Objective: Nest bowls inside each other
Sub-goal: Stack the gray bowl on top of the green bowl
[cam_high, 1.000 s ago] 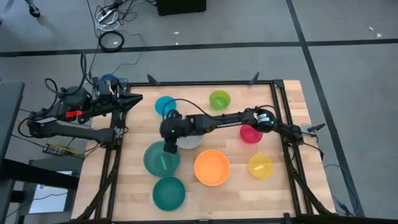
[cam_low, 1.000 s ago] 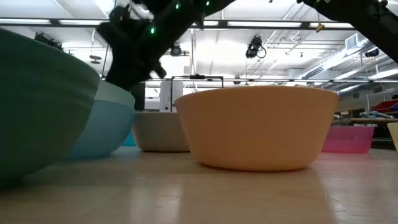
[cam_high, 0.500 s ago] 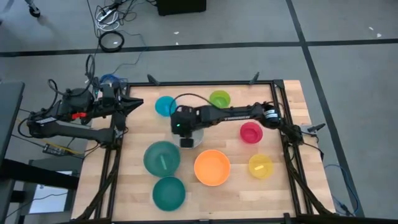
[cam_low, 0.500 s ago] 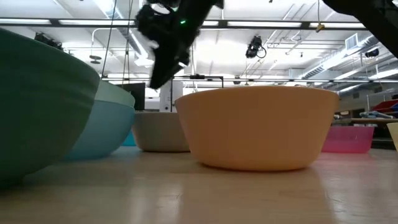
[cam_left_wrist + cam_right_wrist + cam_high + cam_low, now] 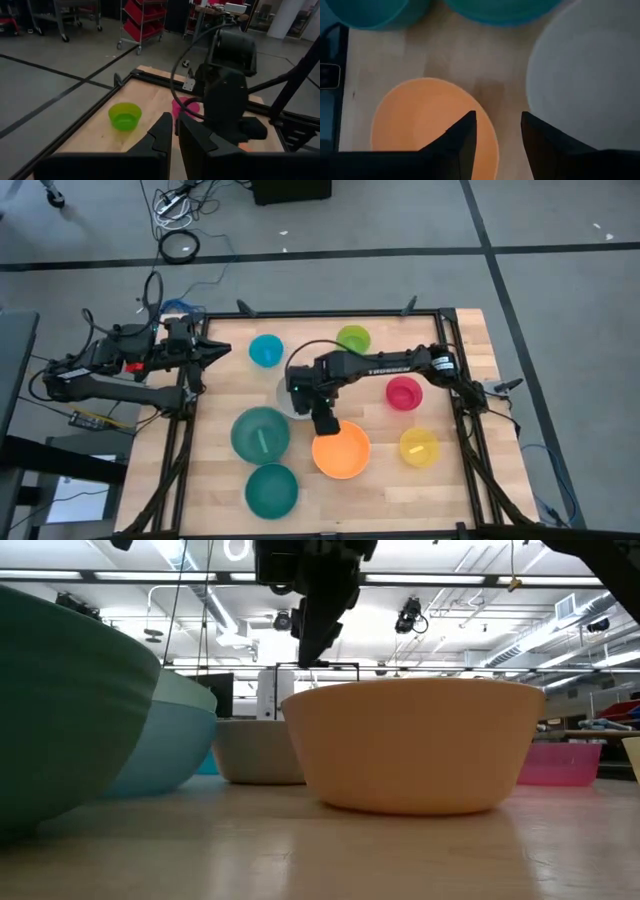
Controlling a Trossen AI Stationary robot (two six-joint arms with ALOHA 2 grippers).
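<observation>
Jaws of the right gripper [image 5: 326, 426] stand apart, empty, poised over the back rim of the orange bowl [image 5: 341, 450] at frame centre, apparently lining up a grasp. Left gripper [image 5: 222, 346] waits upper left, nearly closed.

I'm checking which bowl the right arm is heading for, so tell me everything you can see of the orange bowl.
The orange bowl is round, plain and looks like smooth plastic, one of the larger ones. It stands upright and empty on the wooden table, near the front middle, between the green bowl and the small yellow bowl, apart from both. The grey-white bowl sits just behind it. The right gripper, fingers open, hangs over its back rim; no contact shows.
</observation>
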